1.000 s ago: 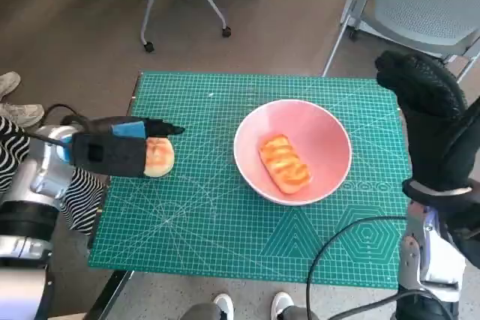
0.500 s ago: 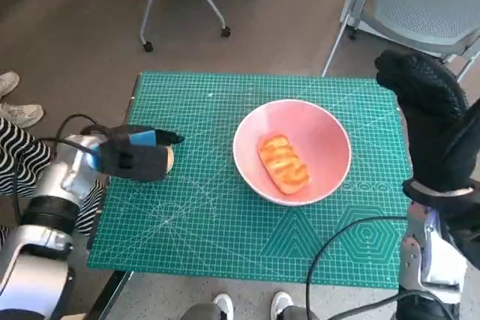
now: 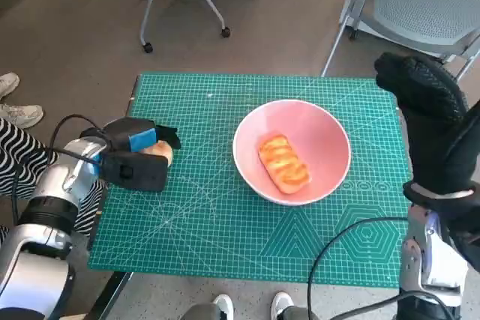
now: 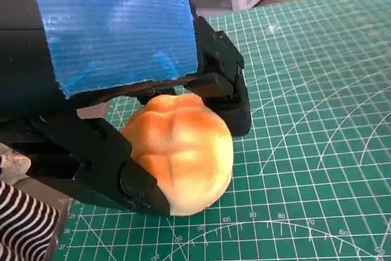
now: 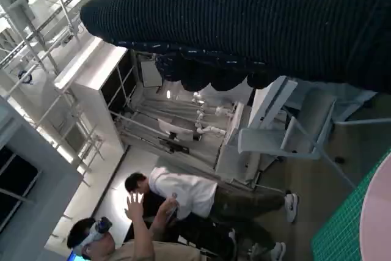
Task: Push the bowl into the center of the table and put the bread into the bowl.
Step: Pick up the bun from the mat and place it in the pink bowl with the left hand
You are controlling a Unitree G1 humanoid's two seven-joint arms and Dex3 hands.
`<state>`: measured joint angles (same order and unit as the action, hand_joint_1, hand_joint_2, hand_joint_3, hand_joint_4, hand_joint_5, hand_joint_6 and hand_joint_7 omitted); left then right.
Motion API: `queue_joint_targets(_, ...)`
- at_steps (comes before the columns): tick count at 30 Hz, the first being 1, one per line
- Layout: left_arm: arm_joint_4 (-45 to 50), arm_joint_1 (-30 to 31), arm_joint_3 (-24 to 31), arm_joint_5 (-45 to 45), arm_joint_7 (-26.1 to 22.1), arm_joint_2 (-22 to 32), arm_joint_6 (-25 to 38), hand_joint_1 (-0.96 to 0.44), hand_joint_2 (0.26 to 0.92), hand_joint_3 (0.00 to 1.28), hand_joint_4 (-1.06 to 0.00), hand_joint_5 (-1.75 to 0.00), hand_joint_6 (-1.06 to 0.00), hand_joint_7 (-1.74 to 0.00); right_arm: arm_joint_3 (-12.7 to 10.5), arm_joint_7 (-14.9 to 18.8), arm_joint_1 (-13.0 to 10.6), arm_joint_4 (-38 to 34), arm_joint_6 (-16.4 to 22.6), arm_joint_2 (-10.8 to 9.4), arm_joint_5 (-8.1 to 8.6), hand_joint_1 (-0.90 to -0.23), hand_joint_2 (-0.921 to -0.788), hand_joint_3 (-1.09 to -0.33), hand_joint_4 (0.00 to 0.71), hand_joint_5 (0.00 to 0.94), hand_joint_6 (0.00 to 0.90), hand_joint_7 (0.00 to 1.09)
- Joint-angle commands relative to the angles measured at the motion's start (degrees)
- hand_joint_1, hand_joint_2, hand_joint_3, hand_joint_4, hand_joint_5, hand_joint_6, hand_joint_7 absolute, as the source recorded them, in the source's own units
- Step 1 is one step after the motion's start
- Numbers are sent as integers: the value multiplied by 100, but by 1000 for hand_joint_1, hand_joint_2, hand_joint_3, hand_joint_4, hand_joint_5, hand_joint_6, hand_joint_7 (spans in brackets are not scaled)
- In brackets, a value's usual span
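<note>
We see a green cutting mat [image 3: 225, 222] covering the small table, brown floor around it and a wheeled chair [image 3: 420, 5] behind. Our left hand [image 3: 135, 157] grips a round bread roll [image 4: 180, 151] near the mat's left edge. The pink bowl [image 3: 330, 136], mid-table, holds another bread [image 3: 284, 163]. Our right hand [image 3: 424, 110] is raised beside the bowl; we cannot tell its grip.

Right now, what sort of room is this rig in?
Probably a robotics lab or workshop. A green cutting mat covers the small table, wheeled office chairs stand on the floor around it, and the right wrist view shows metal racking and a person wearing a headset.
</note>
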<state>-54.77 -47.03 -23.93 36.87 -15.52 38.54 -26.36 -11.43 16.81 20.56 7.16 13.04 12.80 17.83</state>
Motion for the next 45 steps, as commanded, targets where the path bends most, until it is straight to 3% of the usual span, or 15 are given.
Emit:
queue_joint_targets(1,324,-70,206,-242,-214,179,-19,3,919,42,-750,-1121,-636,-1133,8,-4,-135,-30,-56,12,-32,-665,-921,-714,196,0,76,529)
queue_joint_targets(9,857,-44,556,-615,-488,283,25,3,920,39,-755,-1058,-629,-1197,6,6,-141,-34,-38,19,-28,-665,-921,-720,196,0,75,531)
queue_joint_targets(20,2788,95,1359,-1521,-1125,315,557,4,916,10,-809,-953,-662,-1206,-27,26,-122,-16,-101,63,34,-663,-921,-727,196,0,73,534)
queue_joint_targets(31,4574,-68,1523,-1853,-1015,-443,1189,3,901,1,-856,-932,-699,-1141,-9,4,-44,-64,-155,60,44,-664,-921,-728,196,0,70,538)
queue_joint_targets(36,4816,-208,1344,-1784,-904,-944,1185,2,899,1,-865,-944,-695,-1123,14,-16,-7,-84,-161,31,28,-667,-921,-726,196,0,69,541)
queue_joint_targets(45,3915,-608,829,-1574,-757,-1663,573,2,895,7,-855,-1045,-718,-1005,56,-62,-19,0,-169,-17,5,-676,-921,-722,196,0,68,545)
